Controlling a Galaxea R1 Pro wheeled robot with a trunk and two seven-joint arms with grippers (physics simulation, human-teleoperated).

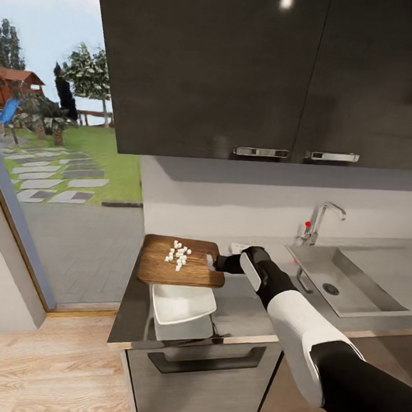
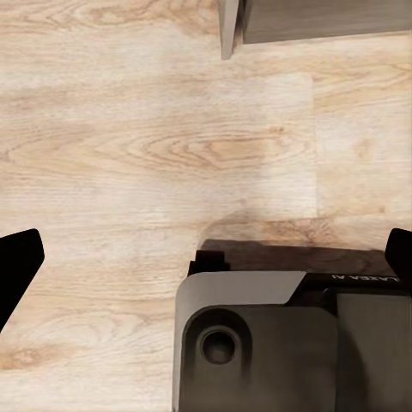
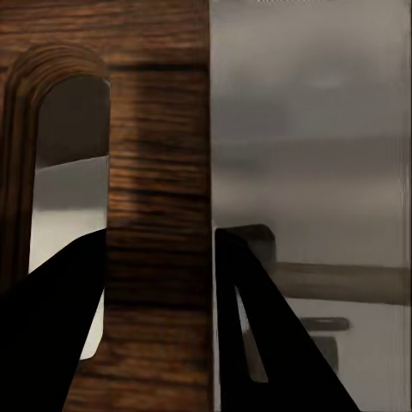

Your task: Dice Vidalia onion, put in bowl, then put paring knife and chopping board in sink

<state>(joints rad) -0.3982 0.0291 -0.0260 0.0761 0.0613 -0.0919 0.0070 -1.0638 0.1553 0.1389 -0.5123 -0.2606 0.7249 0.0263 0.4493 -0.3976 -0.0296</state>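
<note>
Grey tabletop [image 1: 247, 311] runs along the wall, over dark cabinet fronts. Sink [image 1: 372, 299] set into it, chrome tap [image 1: 321, 220] behind the basin. White bowl [image 1: 182, 304] rests on the tabletop well apart from the sink, at the slab's front edge.

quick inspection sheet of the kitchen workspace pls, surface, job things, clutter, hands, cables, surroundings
surface: grey countertop, sink set in at the right
job's things: chopping board lifted over the white bowl, diced onion in white cubes on the board; the basin looks bare; knife not made out
clutter: nothing seen
hands: right hand shut on the board's handle end, one finger through the handle slot; left hand hangs open over the wood floor
cables: nothing seen
surroundings: dark wall cabinets above, tap with red knob, glass wall onto a garden at left
</note>
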